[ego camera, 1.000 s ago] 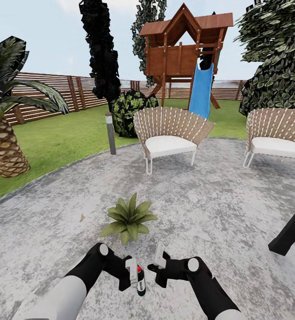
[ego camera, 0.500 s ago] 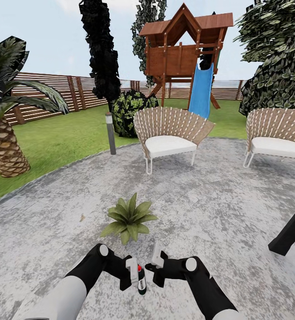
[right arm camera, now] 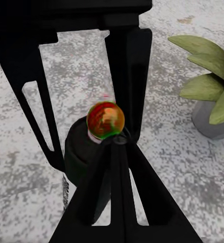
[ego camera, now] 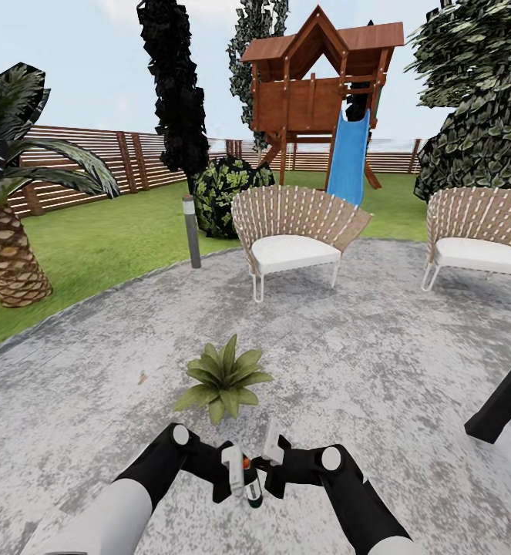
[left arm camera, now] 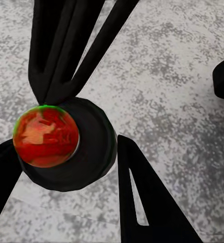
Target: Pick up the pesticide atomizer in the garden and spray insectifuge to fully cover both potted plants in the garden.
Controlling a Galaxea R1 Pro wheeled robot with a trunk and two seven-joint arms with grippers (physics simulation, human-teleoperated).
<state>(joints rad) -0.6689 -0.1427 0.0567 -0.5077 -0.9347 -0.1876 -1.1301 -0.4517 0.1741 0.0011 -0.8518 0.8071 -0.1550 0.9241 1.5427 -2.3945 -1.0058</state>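
1. Pesticide atomizer [ego camera: 249, 484] hangs low in front of the robot, above the grey patio [ego camera: 378, 362], between the two arms. Its long axis runs close to upright, red-orange spot at the top, dark body slightly tilted below.
2. Left gripper [ego camera: 236, 472] is the arm on it: its fingers [left arm camera: 142, 202] sit on either side of the dark round body, pinching the bottle, as the left wrist view shows from above.
3. Right gripper [ego camera: 269, 456] is just beside the bottle on its other side, its fingers [right arm camera: 127, 81] slightly parted and framing the red-orange top in the right wrist view. I cannot tell whether they touch it.
4. One potted plant [ego camera: 223, 378] stands on the patio straight ahead of the bottle, near but not under it. To my eye the coming move turns on that: the nozzle must point forward at the leaves.
5. A white label but no readable writing shows on the bottle; the red spot carries only a blurred mottled pattern.
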